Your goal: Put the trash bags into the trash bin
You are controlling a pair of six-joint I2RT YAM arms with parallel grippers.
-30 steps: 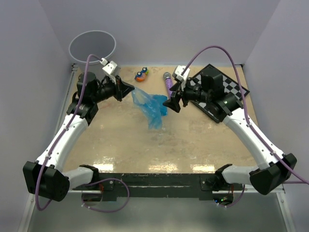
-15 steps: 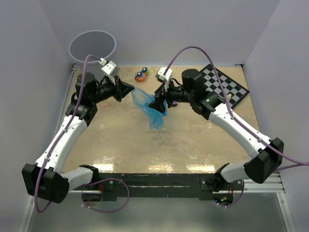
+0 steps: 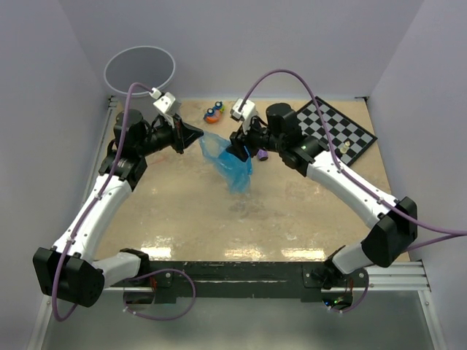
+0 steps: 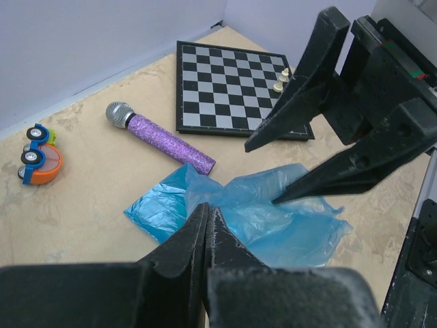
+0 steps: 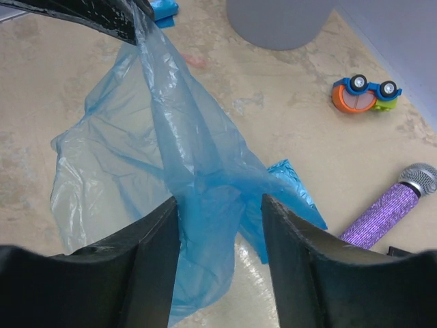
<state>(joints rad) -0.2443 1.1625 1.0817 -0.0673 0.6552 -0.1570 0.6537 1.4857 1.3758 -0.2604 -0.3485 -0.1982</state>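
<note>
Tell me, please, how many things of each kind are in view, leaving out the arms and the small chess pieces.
trash bags: 2 blue masses; I cannot tell whether either is more than one bag
trash bin: 1
microphone: 1
chessboard: 1
toy car: 1
Total: 6

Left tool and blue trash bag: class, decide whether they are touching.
Touching. The left wrist view shows the left tool shut on a raised fold of the trash bag, the film pinched at its tips.
</note>
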